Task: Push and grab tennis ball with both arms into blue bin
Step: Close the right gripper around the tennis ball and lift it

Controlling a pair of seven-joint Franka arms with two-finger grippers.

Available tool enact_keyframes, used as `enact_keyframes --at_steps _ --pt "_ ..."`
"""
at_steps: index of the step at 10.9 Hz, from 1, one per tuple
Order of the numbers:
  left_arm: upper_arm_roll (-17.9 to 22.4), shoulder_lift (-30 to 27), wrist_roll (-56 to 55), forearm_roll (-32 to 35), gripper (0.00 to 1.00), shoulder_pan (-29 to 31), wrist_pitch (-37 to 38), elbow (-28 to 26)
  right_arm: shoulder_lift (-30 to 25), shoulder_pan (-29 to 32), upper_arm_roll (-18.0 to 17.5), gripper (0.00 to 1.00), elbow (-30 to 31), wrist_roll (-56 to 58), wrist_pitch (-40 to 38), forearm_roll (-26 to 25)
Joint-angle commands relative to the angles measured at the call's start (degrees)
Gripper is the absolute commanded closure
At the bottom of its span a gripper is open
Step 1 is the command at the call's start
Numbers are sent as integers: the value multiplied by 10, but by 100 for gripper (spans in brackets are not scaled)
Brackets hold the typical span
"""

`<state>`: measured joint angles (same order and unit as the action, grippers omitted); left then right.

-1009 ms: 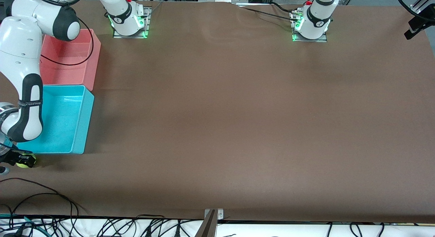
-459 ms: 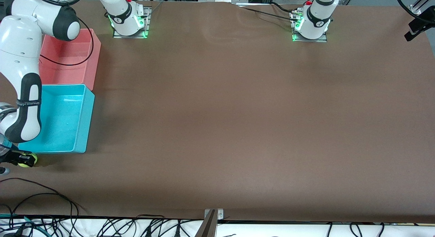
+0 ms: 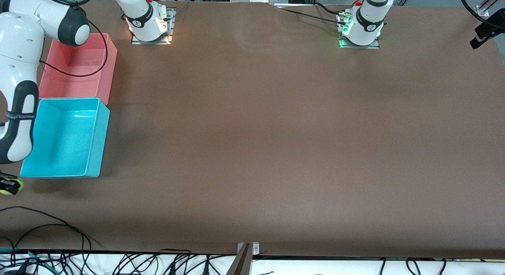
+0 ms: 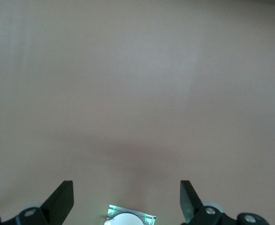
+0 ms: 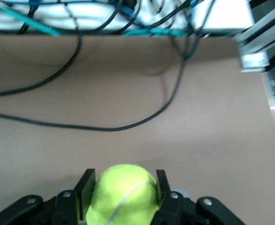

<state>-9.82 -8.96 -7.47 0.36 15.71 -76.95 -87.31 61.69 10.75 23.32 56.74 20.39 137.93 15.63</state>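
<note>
Tennis ball [image 5: 122, 193] clenched by right gripper [image 5: 122, 190], seemingly just beside blue bin [image 3: 96, 143], left gripper [image 4: 126, 201] spread wide, unloaded, parked above table [image 3: 276, 129]

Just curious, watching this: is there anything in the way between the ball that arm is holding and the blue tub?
Nothing visible. The right gripper is shut on the tennis ball, just nearer the front camera than the blue bin. Only the bin's own wall lies between; its floor looks bare.

A pink bin [image 3: 77, 66] is sitting at the upper left of the frame on the brown counter [image 3: 276, 141]. Black cables [image 3: 47, 231] are trailing across the lower left corner and along the bottom edge.
</note>
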Motion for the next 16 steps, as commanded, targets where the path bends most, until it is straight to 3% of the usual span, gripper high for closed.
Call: enact_keyframes --at_steps 1,5,7,9,13,16 --pt "2 17 -1 -11 0 11 -5 0 -56 -12 39 100 -2 3 -52 3" --pt "3 38 -19 -4 0 12 -16 5 -130 -9 36 100 2 91 -180 8" --pt "0 36 -157 -1 0 12 -16 8 -162 -12 36 100 20 146 -251 8" --pt "-5 36 -176 15 0 6 -14 8 -186 -12 35 100 48 186 -296 8" --pt "-5 36 -47 34 0 11 -12 11 -237 -26 24 100 169 210 -273 9" --pt "-3 35 7 47 0 12 -12 11 -297 -63 24 100 312 209 -183 6"
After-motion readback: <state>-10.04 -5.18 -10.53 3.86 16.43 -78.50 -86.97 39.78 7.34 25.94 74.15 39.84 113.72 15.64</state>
